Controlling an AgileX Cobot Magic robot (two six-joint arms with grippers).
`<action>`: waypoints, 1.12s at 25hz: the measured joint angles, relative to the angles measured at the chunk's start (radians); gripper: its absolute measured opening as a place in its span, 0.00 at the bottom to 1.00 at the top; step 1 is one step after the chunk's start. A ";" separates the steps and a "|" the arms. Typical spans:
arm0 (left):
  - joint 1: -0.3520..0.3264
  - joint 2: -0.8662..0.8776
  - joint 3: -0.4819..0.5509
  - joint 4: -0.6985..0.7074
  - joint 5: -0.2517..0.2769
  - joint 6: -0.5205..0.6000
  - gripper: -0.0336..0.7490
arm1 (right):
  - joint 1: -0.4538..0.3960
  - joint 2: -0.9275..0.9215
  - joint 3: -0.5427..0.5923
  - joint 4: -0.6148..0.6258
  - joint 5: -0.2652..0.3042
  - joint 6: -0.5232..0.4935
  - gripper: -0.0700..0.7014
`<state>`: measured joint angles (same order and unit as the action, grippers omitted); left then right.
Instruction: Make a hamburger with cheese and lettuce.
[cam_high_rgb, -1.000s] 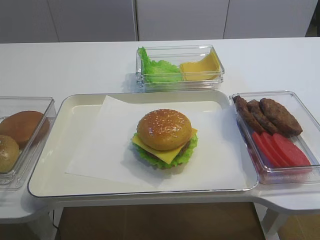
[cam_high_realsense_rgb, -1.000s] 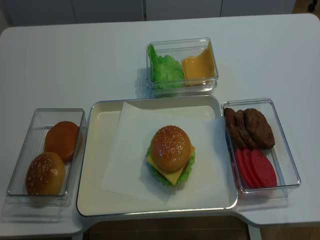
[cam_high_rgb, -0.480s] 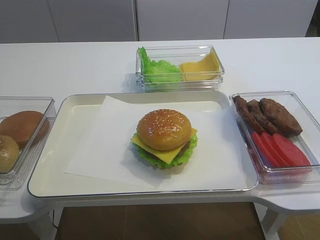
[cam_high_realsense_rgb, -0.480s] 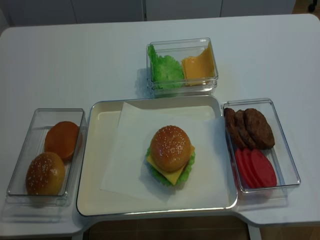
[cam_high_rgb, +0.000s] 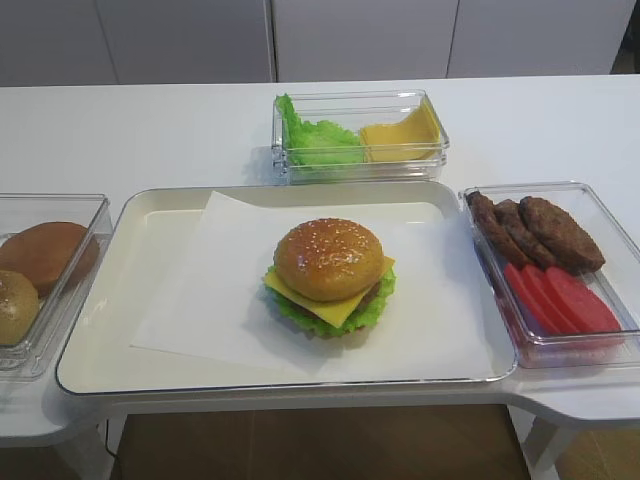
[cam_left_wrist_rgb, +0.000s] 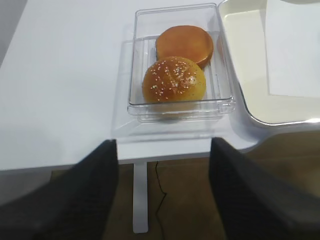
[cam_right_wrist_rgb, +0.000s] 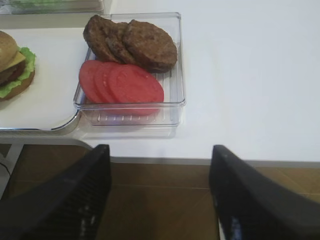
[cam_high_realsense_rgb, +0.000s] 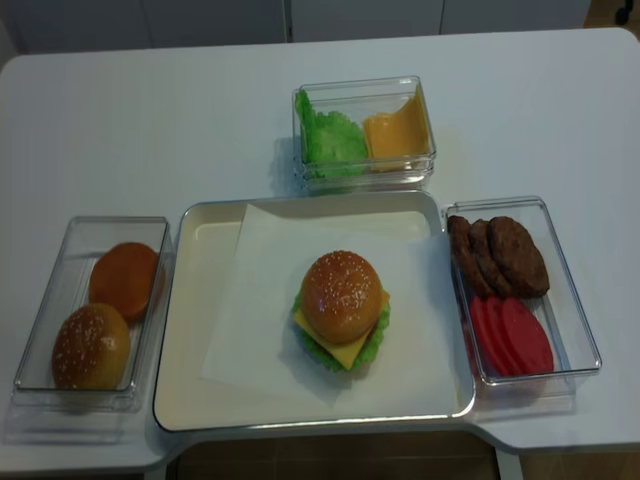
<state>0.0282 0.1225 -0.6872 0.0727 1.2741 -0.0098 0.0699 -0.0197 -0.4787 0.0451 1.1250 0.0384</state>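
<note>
Hamburger (cam_high_rgb: 329, 275) sits on plain white paper (cam_high_rgb: 200, 300), no writing legible

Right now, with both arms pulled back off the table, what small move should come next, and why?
Probably none: hold both arms back. The sesame-bun hamburger on the white paper sheet already shows the square yellow cheese and frilly green lettuce, and both grippers' fingers are open and empty.

Assembled hamburger (cam_high_rgb: 329, 275), cheese (cam_high_rgb: 318, 300) and lettuce (cam_high_rgb: 372, 305) layered, upright

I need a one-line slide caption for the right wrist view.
Open right gripper hangs off the table edge before a clear box of patties and tomato slices.
</note>
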 joint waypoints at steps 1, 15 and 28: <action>0.000 -0.010 0.000 0.000 0.000 0.000 0.59 | 0.000 0.000 0.000 0.000 0.000 0.000 0.70; 0.000 -0.117 0.110 -0.057 0.004 0.022 0.59 | 0.000 0.000 0.000 0.000 0.000 0.000 0.70; 0.000 -0.138 0.163 -0.089 -0.024 0.022 0.59 | 0.000 0.000 0.000 0.000 0.000 0.000 0.70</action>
<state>0.0282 -0.0153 -0.5243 -0.0165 1.2501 0.0119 0.0699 -0.0197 -0.4787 0.0451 1.1250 0.0384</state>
